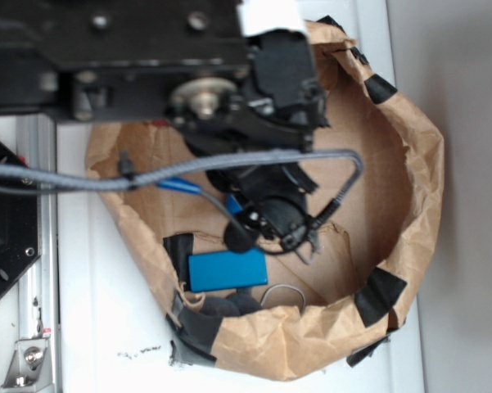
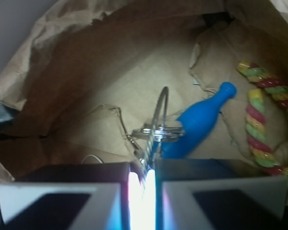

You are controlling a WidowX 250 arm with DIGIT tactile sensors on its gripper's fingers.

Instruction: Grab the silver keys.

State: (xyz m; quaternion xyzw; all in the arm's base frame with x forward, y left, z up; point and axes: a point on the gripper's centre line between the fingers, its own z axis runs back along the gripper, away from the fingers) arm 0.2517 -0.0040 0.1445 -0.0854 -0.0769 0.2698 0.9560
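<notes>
A paper bag (image 1: 409, 188) is laid open on the table (image 1: 90, 327), filling the middle and right of the exterior frame. The arm (image 1: 147, 57) is extended across the upper left, with the gripper (image 1: 270, 217) lowered inside the bag. A flat block (image 1: 227, 269) is seen on the bag floor below the gripper, with a wire loop (image 1: 285, 288) just right of it.

In the wrist frame, the keys (image 2: 155, 132) are located at centre, between the fingers (image 2: 86, 191), above the bag floor (image 2: 134, 81). The bottle (image 2: 201, 122) is lying tilted immediately right of the keys. A rope (image 2: 261, 120) is placed along the right edge, right of the bottle.
</notes>
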